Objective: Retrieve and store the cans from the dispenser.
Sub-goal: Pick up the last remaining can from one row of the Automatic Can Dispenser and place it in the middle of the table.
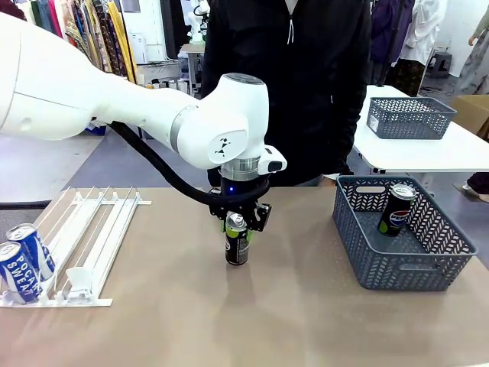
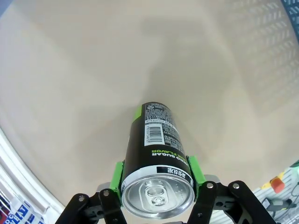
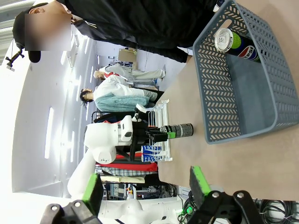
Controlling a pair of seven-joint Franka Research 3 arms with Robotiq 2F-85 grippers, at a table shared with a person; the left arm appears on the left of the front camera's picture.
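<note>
the table (image 1: pixel 306 321) bore the dispenser (image 1: pixel 99 229) at eight o'clock — two blue cans (image 1: pixel 27 258) at its low end — and a basket (image 1: pixel 405 269) at three o'clock. the left gripper (image 1: pixel 238 221) clamped an upright black can (image 1: pixel 237 248) mid-table; the right gripper (image 3: pixel 145 189) gaped wide, empty.

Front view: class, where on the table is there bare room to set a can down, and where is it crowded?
Bare table lies between the dispenser and the black can in the left pincer, between that can and the grey basket, and along the near edge. Crowded: the dispenser's low end, where two blue cans sit.
</note>
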